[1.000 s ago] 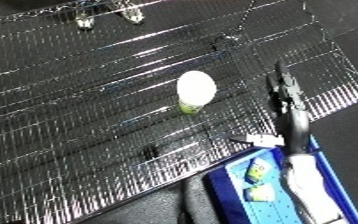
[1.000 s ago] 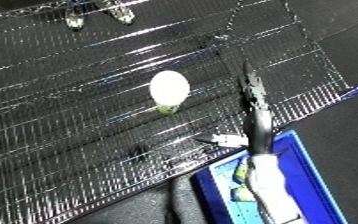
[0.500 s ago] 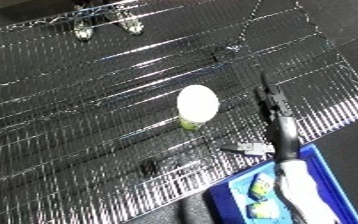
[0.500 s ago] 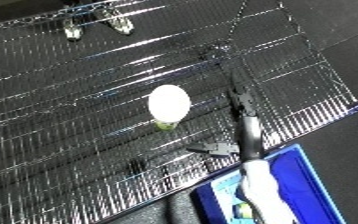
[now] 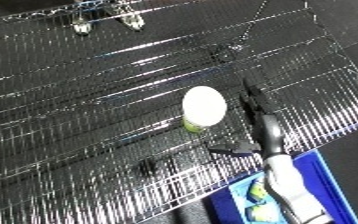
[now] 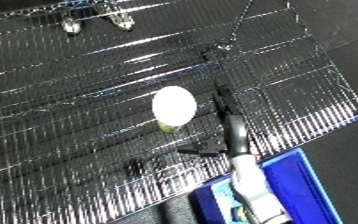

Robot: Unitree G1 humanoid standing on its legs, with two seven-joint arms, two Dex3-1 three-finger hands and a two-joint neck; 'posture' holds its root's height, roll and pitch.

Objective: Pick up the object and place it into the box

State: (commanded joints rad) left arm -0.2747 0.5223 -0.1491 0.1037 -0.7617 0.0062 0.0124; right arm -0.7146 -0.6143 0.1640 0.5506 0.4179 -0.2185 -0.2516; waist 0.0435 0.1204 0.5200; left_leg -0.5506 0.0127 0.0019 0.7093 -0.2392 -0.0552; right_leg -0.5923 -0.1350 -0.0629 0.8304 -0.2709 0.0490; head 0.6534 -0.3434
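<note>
On the shiny wire-mesh shelf [image 5: 87, 100] | I see a white-capped, greenish round object [image 5: 203, 107] sitting | my right hand [image 5: 262, 125] just beside it, fingers straight, released, holding nothing | blue plastic bin [image 5: 331, 175] at lower right.

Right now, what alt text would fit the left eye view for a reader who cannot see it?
The robot's right hand, fingers straight, reaches across a wire mesh shelf just right of a white-lidded container, not holding it. A blue bin sits at the lower right, below the forearm.

Shiny metal wire rack [image 5: 87, 100]; glossy blue plastic bin [image 5: 331, 182].
</note>
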